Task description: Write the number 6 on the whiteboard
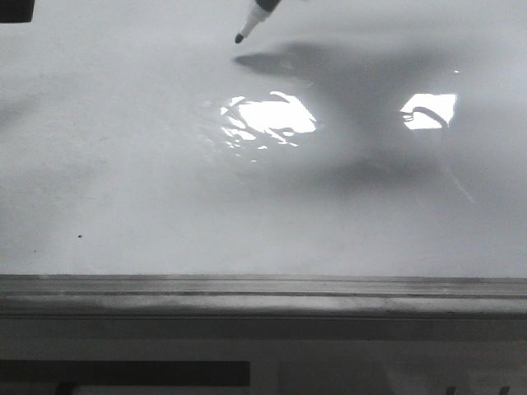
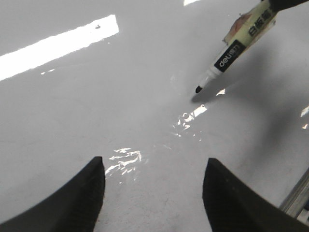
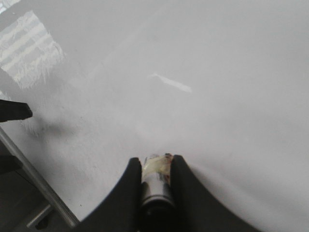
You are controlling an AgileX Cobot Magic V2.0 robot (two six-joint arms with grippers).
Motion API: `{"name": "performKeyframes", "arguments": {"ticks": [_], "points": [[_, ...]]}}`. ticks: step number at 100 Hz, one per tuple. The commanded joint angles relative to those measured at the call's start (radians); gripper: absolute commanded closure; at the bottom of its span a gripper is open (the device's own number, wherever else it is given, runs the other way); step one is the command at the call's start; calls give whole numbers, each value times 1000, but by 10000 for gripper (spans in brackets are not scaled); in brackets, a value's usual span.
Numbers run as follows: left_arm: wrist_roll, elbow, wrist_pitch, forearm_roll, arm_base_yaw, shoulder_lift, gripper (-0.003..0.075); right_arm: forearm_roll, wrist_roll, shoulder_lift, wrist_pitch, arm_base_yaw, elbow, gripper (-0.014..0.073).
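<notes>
The whiteboard (image 1: 123, 148) fills the views, glossy white-grey with glare patches. No number 6 shows on it in any view. My right gripper (image 3: 155, 162) is shut on a marker (image 3: 155, 191) whose barrel is wrapped in tape. The marker (image 2: 236, 46) slants down with its black tip (image 1: 239, 37) just above the board, a small gap from its shadow. My left gripper (image 2: 152, 193) is open low over the board with nothing between its fingers, and the marker tip is ahead of it. Of the grippers, only a bit of the left one appears in the front view.
The board's grey metal frame (image 1: 263, 288) runs along the near edge, with a dark ledge beyond it. A tiny black dot (image 1: 80, 237) marks the board at the near left. The frame (image 3: 38, 188) also crosses a corner of the right wrist view.
</notes>
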Motion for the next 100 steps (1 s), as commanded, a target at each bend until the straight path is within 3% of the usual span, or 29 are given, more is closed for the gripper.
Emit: {"name": "performKeyframes", "arguments": {"ticks": [1, 44, 72, 100], "points": [[-5, -33, -83, -12, 3, -6, 314, -2, -14, 24, -78, -5, -35, 657], [-5, -33, -84, -12, 3, -6, 314, 27, 18, 98, 72, 70, 39, 657], [-5, -33, -85, -12, 3, -6, 314, 1, 20, 16, 42, -17, 44, 647], [-5, -33, -85, -12, 3, -6, 314, 1, 18, 92, -18, 64, -2, 647]]}}
